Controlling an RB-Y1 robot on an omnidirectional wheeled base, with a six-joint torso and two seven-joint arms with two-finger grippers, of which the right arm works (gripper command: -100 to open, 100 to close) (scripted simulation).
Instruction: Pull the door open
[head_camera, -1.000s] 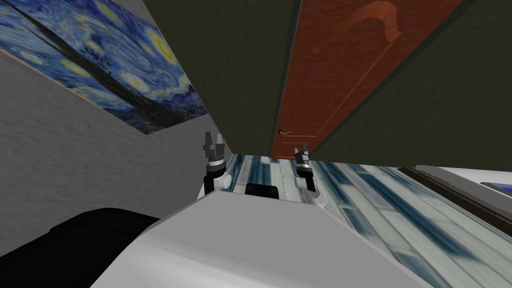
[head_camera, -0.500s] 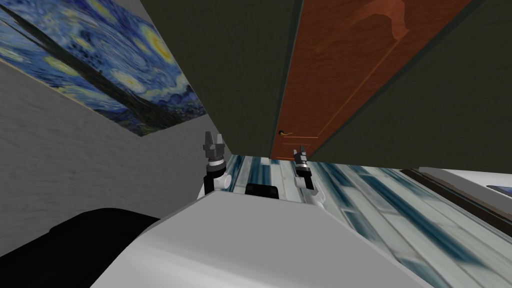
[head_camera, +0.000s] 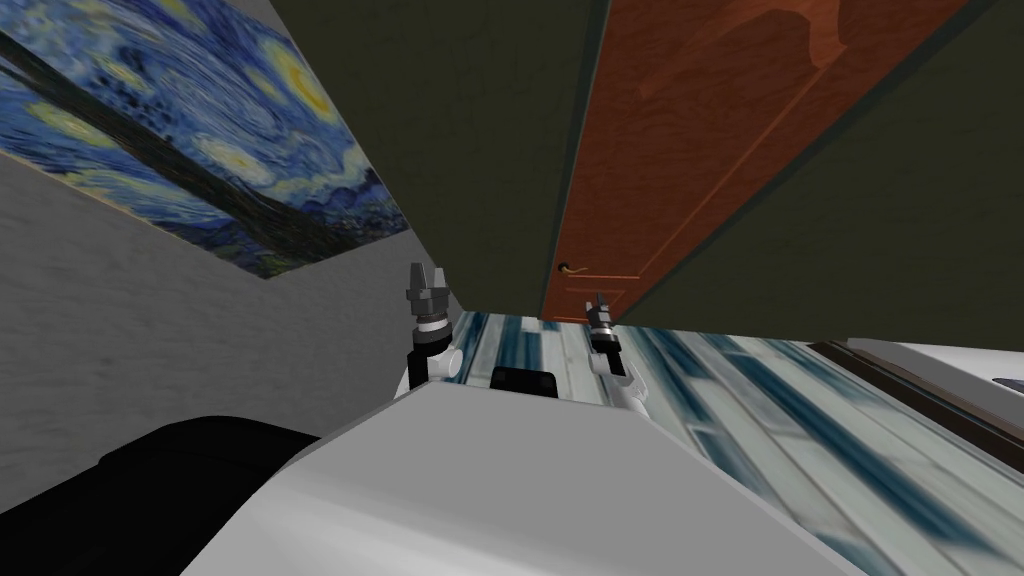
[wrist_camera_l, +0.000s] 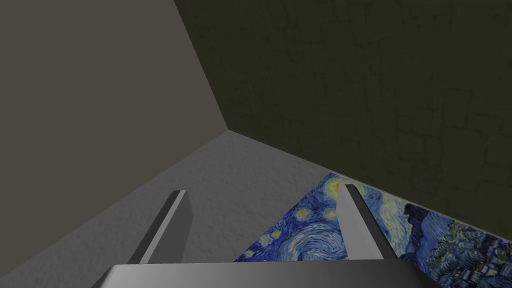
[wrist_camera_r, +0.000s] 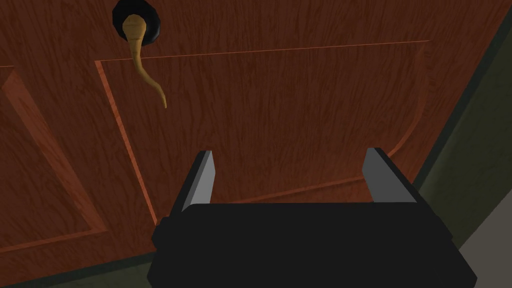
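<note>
Status: approach phase; no part of the pull is done. The door (head_camera: 700, 150), reddish-brown wood grain, appears to sit shut in its frame in the dark green wall. The door handle (wrist_camera_r: 145, 65), a tan lever on a dark round rose, is at the door's edge and is not gripped.

Right gripper (wrist_camera_r: 290, 154): fingers set wide, holding nothing. It faces the door panel near the handle, higher than the handle and toward the door's middle; the lever lies beyond the fingertips and off the gripper's centre line.

Left gripper (head_camera: 426, 272): fingers set wide, holding nothing, well apart from the handle on the wall side.

Remaining: align on the handle, close, pull.

Change over the last second: the whole head view has shifted and the door fills more of it, so the robot has advanced toward the handle. The right gripper has edged closer to the door.
</note>
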